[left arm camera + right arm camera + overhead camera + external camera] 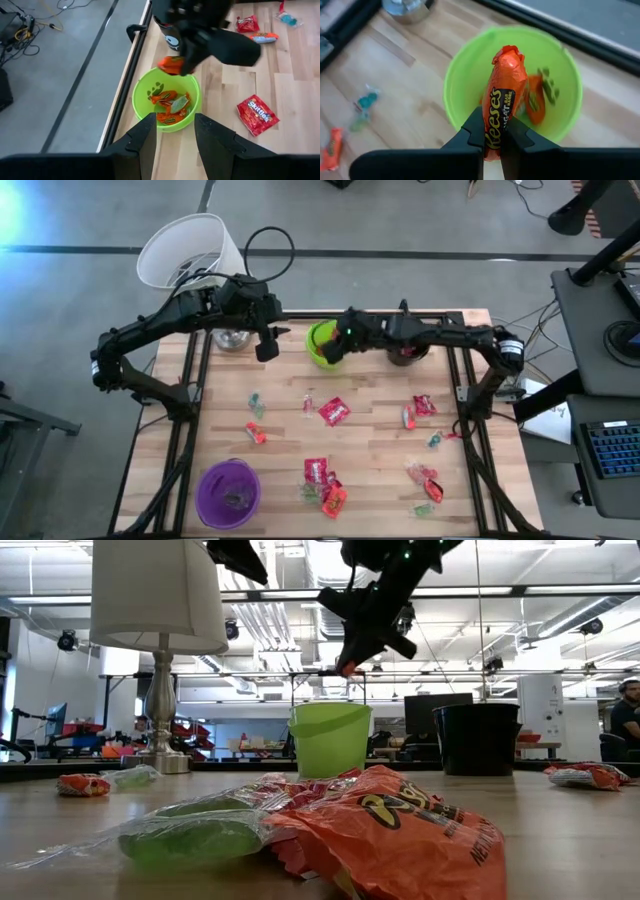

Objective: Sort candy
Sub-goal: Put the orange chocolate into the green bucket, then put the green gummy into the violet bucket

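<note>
The cup [470,75] under the packet [502,107] is bright lime green. The packet is shiny orange with yellow Reese's lettering outlined dark. Inside the cup lie more orange wrappers [170,102], one with a pale green face. The Skittles bag [257,115] is red with white letters. A second cup [228,492] is purple, a third [478,738] black. The table [370,430] is pale wood in butcher-block strips. The lampshade [185,245] is white, its base [162,700] silver. Both arms are dark.

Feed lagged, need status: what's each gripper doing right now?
Left gripper: open, empty.
Right gripper: shut on orange Reese's packet, above green cup.
</note>
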Action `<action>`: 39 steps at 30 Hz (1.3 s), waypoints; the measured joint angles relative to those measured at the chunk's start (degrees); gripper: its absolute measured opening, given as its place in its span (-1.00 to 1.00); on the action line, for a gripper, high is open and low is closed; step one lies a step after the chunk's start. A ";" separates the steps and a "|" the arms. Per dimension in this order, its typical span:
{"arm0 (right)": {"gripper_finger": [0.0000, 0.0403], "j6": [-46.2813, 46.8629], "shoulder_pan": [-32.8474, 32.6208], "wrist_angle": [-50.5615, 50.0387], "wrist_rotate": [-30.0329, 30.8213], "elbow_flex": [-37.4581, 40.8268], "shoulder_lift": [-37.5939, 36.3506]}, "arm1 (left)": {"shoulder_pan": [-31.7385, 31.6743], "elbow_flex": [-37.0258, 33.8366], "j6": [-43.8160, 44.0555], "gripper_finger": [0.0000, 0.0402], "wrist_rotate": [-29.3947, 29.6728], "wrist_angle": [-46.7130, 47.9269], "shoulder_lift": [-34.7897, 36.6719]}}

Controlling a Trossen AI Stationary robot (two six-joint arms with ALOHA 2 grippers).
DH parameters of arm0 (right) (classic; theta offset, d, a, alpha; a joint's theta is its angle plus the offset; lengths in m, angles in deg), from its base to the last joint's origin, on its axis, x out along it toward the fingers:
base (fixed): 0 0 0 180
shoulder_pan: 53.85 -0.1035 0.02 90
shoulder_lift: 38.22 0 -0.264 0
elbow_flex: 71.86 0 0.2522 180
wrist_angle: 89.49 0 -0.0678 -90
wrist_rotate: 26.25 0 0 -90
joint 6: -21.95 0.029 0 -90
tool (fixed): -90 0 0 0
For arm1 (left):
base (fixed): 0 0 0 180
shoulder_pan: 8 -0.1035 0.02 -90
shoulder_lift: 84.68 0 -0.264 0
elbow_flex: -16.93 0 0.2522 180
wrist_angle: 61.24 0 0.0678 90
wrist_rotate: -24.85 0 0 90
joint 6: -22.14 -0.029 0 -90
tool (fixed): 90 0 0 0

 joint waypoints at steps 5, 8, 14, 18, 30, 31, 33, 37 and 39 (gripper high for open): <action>-0.86 -3.61 3.63 4.29 -4.16 0.00 0.02 | 0.00 0.00 0.74 -0.42 -0.02 -0.15 0.00; -0.77 -7.14 4.39 5.71 -4.16 0.00 0.02 | 0.00 0.00 0.75 -0.42 -0.01 -0.15 0.00; -0.54 -11.24 4.39 8.04 -4.04 0.00 0.02 | 0.00 -0.02 0.75 -0.42 -0.03 -0.14 0.00; -0.42 -11.13 4.39 8.73 -4.01 0.00 0.02 | 0.00 -0.02 0.75 -0.42 -0.03 -0.13 0.00; -0.38 -11.32 3.11 -6.56 -4.53 -5.63 -1.62 | 0.02 -0.04 0.86 -0.42 -3.17 5.93 0.00; -0.38 -11.32 2.89 -8.57 -4.50 -6.62 -1.78 | 0.12 -0.04 0.98 -0.42 -4.11 6.40 0.00; -0.37 -11.34 2.52 -11.62 -4.46 -8.48 -2.02 | 0.41 -0.04 1.64 -0.42 -5.57 7.33 0.00; -0.37 -11.00 1.21 -14.15 -4.12 -11.43 -2.51 | 2.02 -0.04 2.08 -0.42 -7.25 9.23 0.00; -0.37 -10.99 0.40 -14.73 -4.04 -12.56 -2.51 | 3.49 -0.19 2.34 -0.42 -7.30 9.37 0.00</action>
